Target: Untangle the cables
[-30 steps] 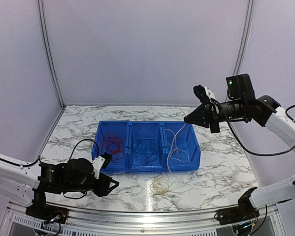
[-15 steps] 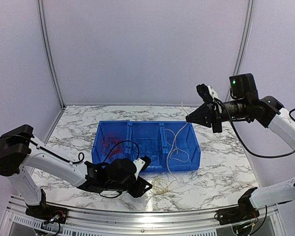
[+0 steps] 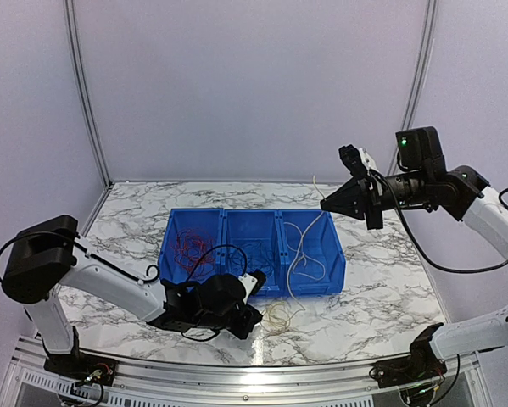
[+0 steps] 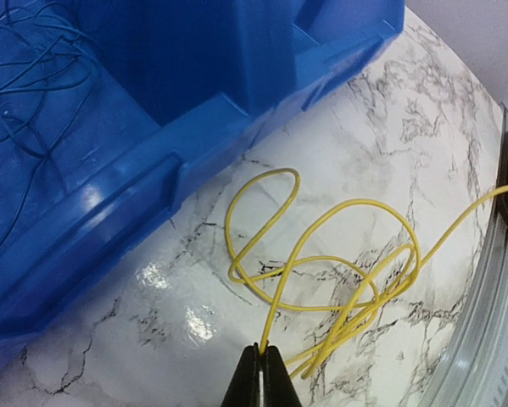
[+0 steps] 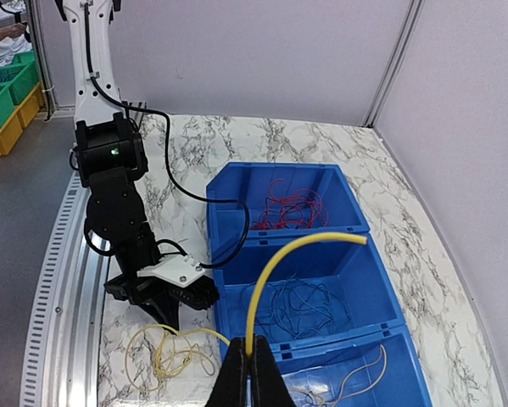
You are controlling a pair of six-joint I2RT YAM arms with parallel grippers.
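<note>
My left gripper (image 4: 260, 351) is pinched shut on one yellow cable (image 3: 277, 320), whose loose loops lie flat on the table (image 3: 381, 297) between its near edge and the bin (image 3: 252, 291)'s near wall. My right gripper (image 3: 324, 204), raised over the bin's right end, clamps the same yellow cable (image 5: 317, 240), which runs down over the right of three compartments to the loops on the table. Red cables (image 3: 190, 248) lie in the left, dark cables (image 3: 252, 254) in the middle.

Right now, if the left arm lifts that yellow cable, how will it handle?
Probably floppy: the yellow cable lies in loose, overlapping loops. Likely light, being thin. The loops may snag, since the left gripper pinches one strand.
</note>
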